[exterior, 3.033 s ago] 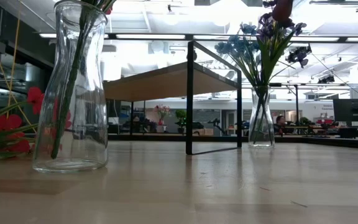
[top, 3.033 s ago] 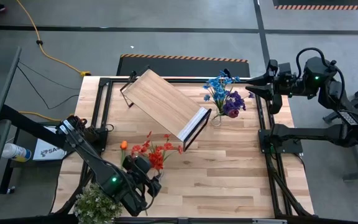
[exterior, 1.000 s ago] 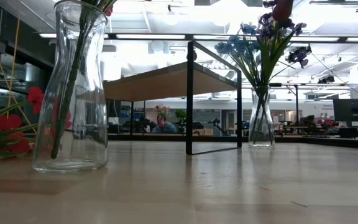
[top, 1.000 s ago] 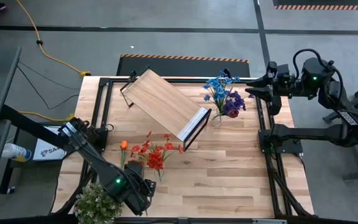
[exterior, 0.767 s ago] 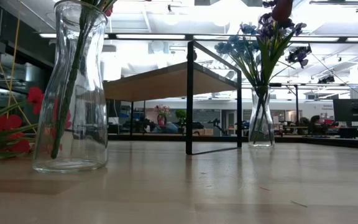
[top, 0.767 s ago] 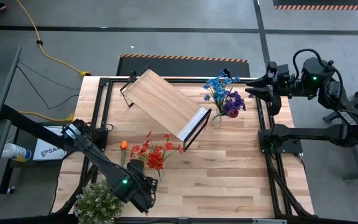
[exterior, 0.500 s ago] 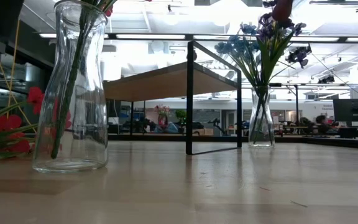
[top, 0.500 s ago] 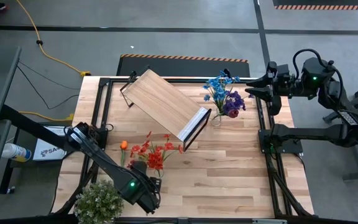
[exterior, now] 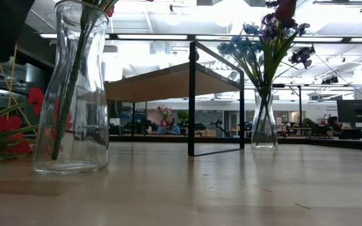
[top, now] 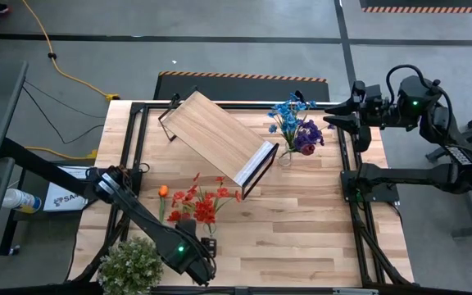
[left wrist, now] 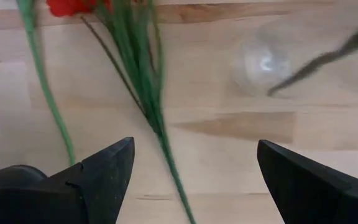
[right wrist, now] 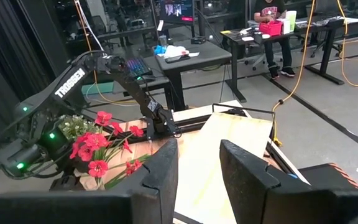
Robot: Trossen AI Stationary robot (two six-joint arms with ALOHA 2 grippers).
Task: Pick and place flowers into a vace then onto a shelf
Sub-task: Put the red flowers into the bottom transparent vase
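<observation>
Red flowers (top: 195, 203) and an orange one (top: 163, 191) lie flat on the table, their green stems (left wrist: 154, 106) pointing toward the near edge. My left gripper (left wrist: 194, 180) hangs open above these stems, fingers pointing down, one on either side and touching nothing. Beside them stands a clear glass vase (exterior: 74, 88) with one stem (left wrist: 328, 53) in it. A second vase (top: 288, 154) holds blue and purple flowers (top: 295, 123). The shelf (top: 215, 135) stands at the far middle of the table. My right gripper (top: 338, 115) waits open in the air at the far right.
A bushy pale green plant (top: 129, 266) stands at the near left corner, close to my left arm. A black frame (top: 138, 164) runs along the table's edges. Bare wood lies between the shelf and the near right corner (top: 318, 238).
My left gripper has come down toward the flower stems and gone a little toward the table's near edge, rolling slightly and staying open. Its arm now shows dark at the low view's upper left. The flowers and vases have kept still.
</observation>
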